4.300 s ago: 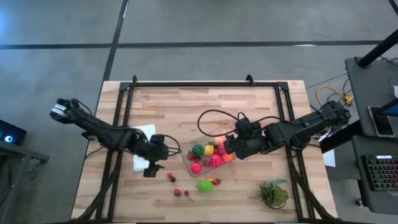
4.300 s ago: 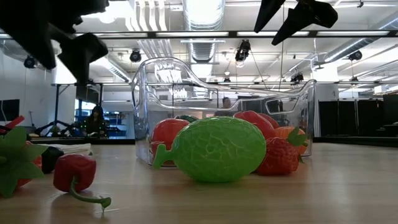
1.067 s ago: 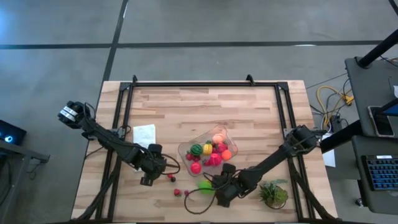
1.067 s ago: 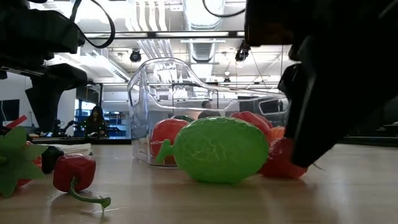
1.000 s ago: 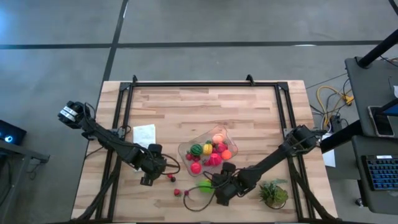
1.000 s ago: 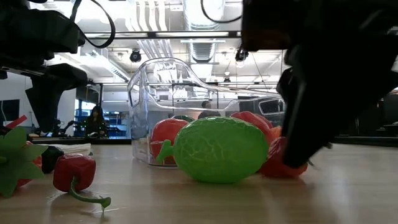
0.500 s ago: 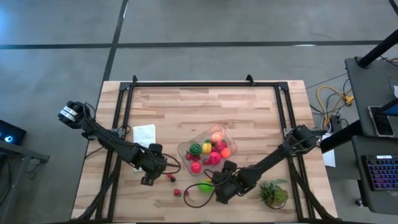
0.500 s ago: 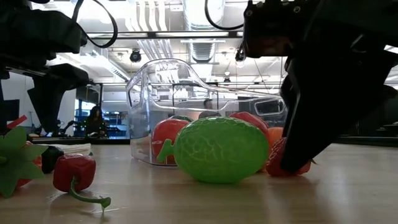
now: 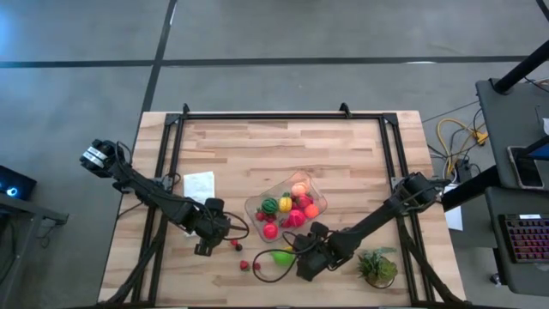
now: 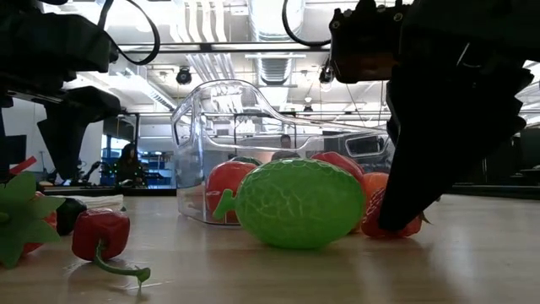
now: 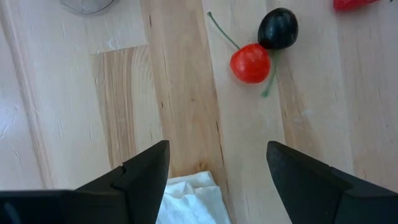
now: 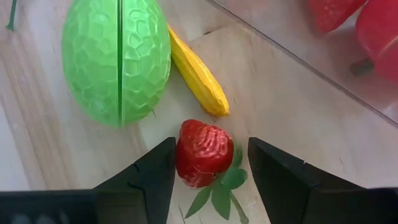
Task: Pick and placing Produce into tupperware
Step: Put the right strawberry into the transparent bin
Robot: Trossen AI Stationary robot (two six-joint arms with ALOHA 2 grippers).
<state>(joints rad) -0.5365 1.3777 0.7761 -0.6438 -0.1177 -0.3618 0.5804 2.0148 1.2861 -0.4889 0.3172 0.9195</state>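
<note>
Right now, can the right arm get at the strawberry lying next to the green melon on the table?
Probably yes. The right gripper is already down at the strawberry, one finger on either side, nothing between. The lime-green melon and a yellow piece lie close but clear of the fingers.

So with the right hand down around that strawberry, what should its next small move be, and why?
Probably finish closing on the strawberry, then lift. The right hand has a finger on each side of it on the table, with thin gaps left, so it isn't gripped yet. The green melon and yellow piece lie close by; the tupperware is just beyond.
</note>
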